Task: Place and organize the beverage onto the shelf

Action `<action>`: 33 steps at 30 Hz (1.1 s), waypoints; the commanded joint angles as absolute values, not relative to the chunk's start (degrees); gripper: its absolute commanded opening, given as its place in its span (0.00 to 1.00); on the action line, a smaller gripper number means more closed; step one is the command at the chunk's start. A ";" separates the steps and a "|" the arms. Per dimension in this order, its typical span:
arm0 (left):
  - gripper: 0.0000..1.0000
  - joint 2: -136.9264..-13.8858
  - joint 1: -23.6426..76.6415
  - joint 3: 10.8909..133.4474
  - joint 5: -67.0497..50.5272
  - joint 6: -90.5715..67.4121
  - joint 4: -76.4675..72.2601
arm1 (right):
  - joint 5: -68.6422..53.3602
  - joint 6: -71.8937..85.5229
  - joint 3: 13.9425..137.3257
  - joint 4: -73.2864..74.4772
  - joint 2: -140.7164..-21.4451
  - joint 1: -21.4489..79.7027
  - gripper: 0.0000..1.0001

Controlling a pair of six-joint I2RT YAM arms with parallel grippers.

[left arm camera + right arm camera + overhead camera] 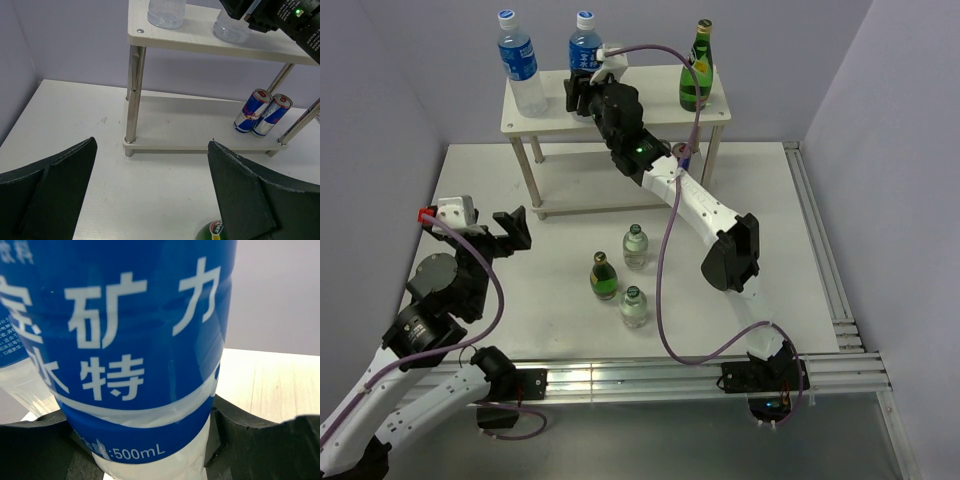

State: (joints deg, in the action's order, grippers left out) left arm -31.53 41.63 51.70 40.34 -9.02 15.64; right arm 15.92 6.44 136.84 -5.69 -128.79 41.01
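The shelf [650,112] stands at the back of the table, also in the left wrist view [200,42]. On its top board stand a blue-labelled water bottle [523,70], a second one [584,45] and a green glass bottle [696,75]. My right gripper [582,92] is shut around the lower body of the second water bottle [125,340], which stands on the top board. Two Red Bull cans [262,112] stand on the lower tier. My left gripper [510,230] is open and empty, high over the table in front of the shelf's left leg.
Three small bottles stand mid-table: a clear one [635,247], a dark green one [603,277] and another clear one [634,307]. The green one's top shows by my left gripper's right finger [212,231]. Walls close in on the left, right and back.
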 commanded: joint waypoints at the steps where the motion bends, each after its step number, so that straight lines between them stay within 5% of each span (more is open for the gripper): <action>1: 0.99 -30.94 41.92 51.07 40.87 -8.35 13.18 | 13.63 7.03 139.13 -13.98 -127.88 40.78 0.14; 3: 0.99 -30.85 41.92 50.98 40.52 -8.70 13.27 | 13.45 6.94 138.96 -13.63 -128.14 40.87 0.33; 4: 0.99 -30.85 41.92 50.89 40.43 -8.79 13.27 | 13.19 6.94 138.69 -13.54 -128.23 40.87 0.51; 7: 0.99 -30.24 41.92 50.71 40.25 -8.88 13.10 | 12.83 6.77 137.99 -13.62 -128.58 40.87 0.78; 11: 0.99 -29.36 41.92 50.36 40.25 -8.88 12.92 | 12.92 6.50 137.90 -13.71 -129.11 41.04 0.95; 33: 0.99 -29.18 41.92 50.19 39.64 -9.40 13.18 | 13.54 6.42 125.94 -15.57 -123.75 42.89 1.00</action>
